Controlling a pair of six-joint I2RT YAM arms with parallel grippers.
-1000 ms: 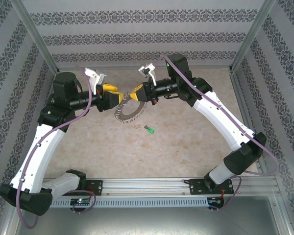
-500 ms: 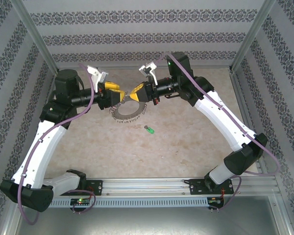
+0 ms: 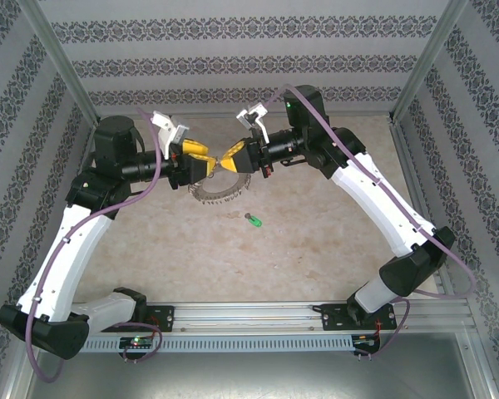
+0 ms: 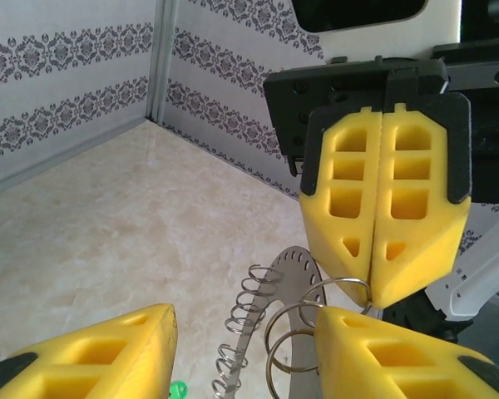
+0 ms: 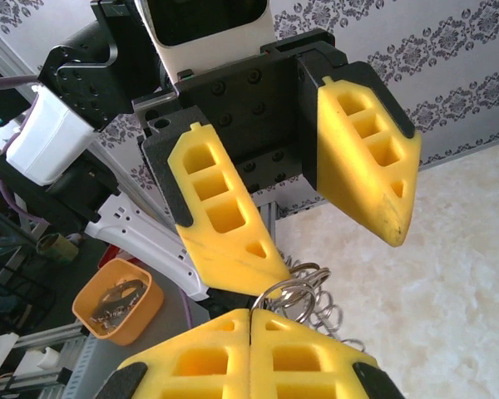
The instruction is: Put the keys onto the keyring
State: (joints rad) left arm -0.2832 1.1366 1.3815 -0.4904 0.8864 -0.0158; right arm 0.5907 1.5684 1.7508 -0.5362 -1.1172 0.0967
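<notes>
The left gripper is raised over the far middle of the beige table and points right. Its yellow fingers are spread apart with nothing clamped between them. Just below the meeting fingertips hangs the keyring, a flat grey ring fringed with small silvery pieces, tilted. The right gripper faces the left one almost tip to tip, its fingers pressed together, pinching a thin wire loop of the keyring. The green-headed key lies on the table, nearer the arm bases, apart from the ring and both grippers
</notes>
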